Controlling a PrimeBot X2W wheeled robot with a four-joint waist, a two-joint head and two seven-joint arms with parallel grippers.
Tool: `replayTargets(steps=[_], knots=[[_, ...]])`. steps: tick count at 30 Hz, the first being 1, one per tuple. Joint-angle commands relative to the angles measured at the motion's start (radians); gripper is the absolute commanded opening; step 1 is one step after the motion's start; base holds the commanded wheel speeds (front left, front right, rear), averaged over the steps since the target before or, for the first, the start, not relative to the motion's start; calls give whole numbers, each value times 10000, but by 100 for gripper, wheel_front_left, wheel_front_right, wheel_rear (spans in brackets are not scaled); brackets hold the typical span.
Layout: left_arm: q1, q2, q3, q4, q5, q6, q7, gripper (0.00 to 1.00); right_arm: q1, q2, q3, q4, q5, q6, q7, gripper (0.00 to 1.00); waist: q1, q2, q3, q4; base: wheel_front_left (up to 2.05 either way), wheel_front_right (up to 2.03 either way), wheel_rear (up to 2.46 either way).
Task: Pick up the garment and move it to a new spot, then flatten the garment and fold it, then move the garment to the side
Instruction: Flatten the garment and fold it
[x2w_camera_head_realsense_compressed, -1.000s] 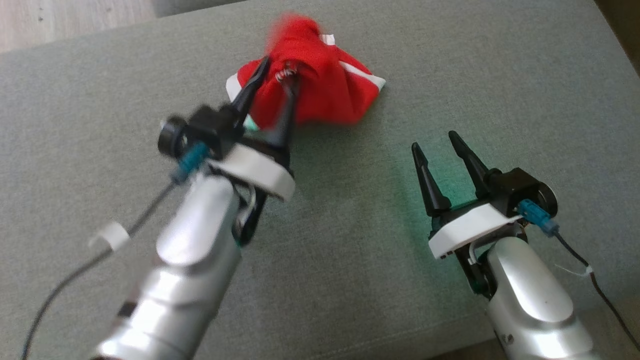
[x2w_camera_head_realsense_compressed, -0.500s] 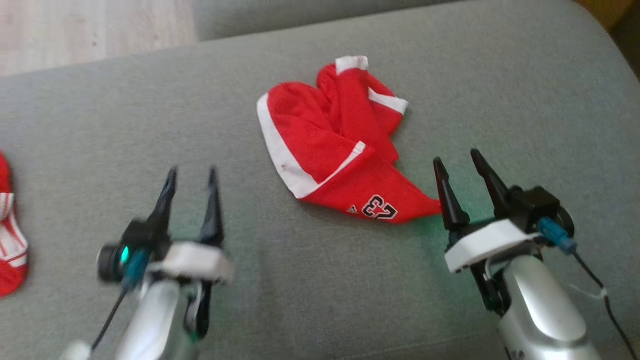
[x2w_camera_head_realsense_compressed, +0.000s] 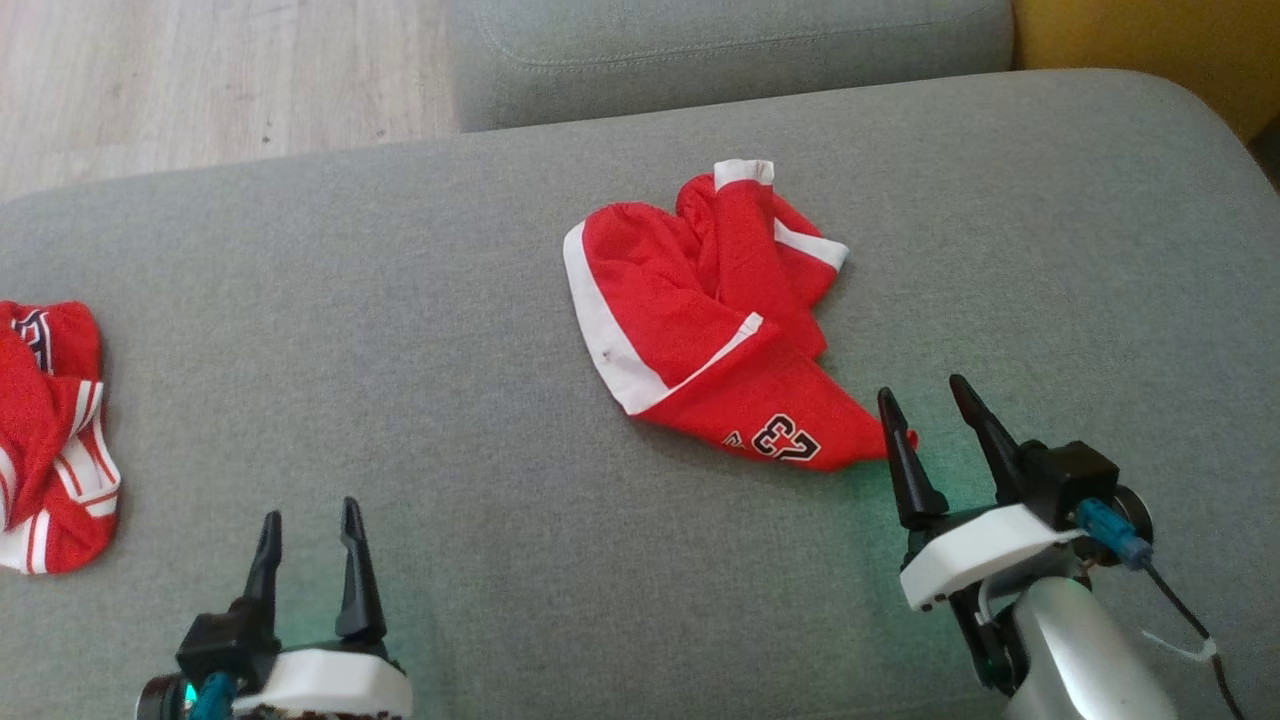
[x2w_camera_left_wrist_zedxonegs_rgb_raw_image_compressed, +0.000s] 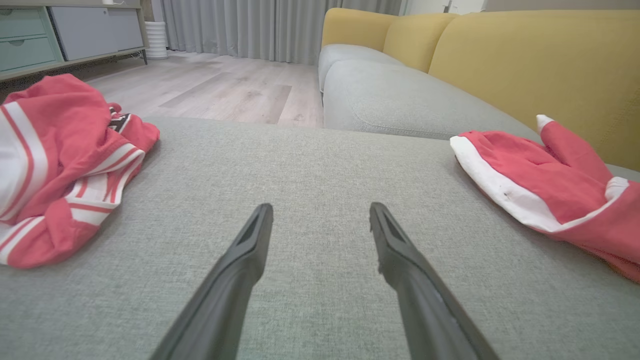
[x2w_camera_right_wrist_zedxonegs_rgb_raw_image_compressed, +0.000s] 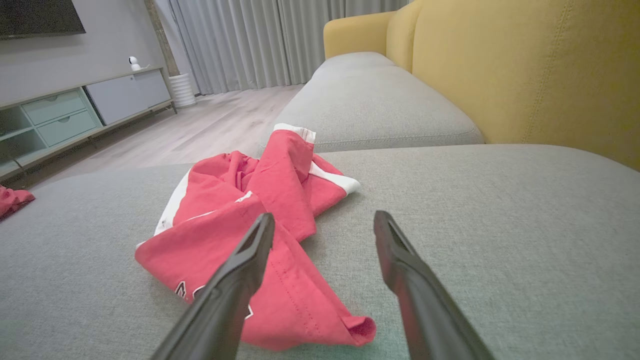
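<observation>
The garment (x2w_camera_head_realsense_compressed: 720, 330) is red with white trim and a black "23". It lies crumpled on the grey cushion (x2w_camera_head_realsense_compressed: 420, 300), right of centre, and nothing holds it. My left gripper (x2w_camera_head_realsense_compressed: 310, 515) stands open at the lower left, well clear of it, with bare cushion between its fingers (x2w_camera_left_wrist_zedxonegs_rgb_raw_image_compressed: 321, 207); the garment (x2w_camera_left_wrist_zedxonegs_rgb_raw_image_compressed: 550, 185) lies off to its right. My right gripper (x2w_camera_head_realsense_compressed: 922, 390) is open at the garment's near right corner. In the right wrist view its left finger (x2w_camera_right_wrist_zedxonegs_rgb_raw_image_compressed: 240, 270) hangs over that corner of the garment (x2w_camera_right_wrist_zedxonegs_rgb_raw_image_compressed: 240, 200); whether it touches, I cannot tell.
A second red and white striped garment (x2w_camera_head_realsense_compressed: 50, 430) lies bunched at the cushion's far left edge (x2w_camera_left_wrist_zedxonegs_rgb_raw_image_compressed: 60, 160). Another grey seat cushion (x2w_camera_head_realsense_compressed: 730, 40) and a yellow sofa back (x2w_camera_right_wrist_zedxonegs_rgb_raw_image_compressed: 525, 70) lie beyond. Wooden floor (x2w_camera_head_realsense_compressed: 200, 70) and a low cabinet (x2w_camera_right_wrist_zedxonegs_rgb_raw_image_compressed: 75, 110) are further off.
My left gripper opened, let go of the garment and drew back to the lower left. The garment dropped onto the cushion. The head camera has shifted, bringing the second garment into view.
</observation>
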Motion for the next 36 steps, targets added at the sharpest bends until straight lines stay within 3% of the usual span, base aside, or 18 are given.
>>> replayTargets(steps=[1, 10, 19, 31, 36], knots=[[-361, 13, 250, -362, -21, 0, -51, 100, -252, 91, 142, -290, -19, 37, -38, 100, 2, -1, 41, 33, 0, 0, 0], [-875, 8, -444, -193, -337, 43, -51, 100, -1427, 91, 1082, 422, 615, 37, -38, 100, 2, -1, 644, 538, 0, 0, 0], [-1063, 8, -849, 104, -539, 62, -51, 100, -3279, 91, 2291, 2736, 2245, 37, 4, 100, 2, -1, 1063, 1227, 0, 0, 0], [-1130, 7, -893, 97, -554, 102, -51, 100, -3839, 91, 3317, 4038, 3275, 37, -27, 100, 2, -1, 1150, 1245, 0, 0, 0], [-1227, 7, -1034, 91, -535, 98, -51, 100, -4144, 91, 3108, 3993, 3314, 37, -34, 100, 2, -1, 1206, 1255, 0, 0, 0]])
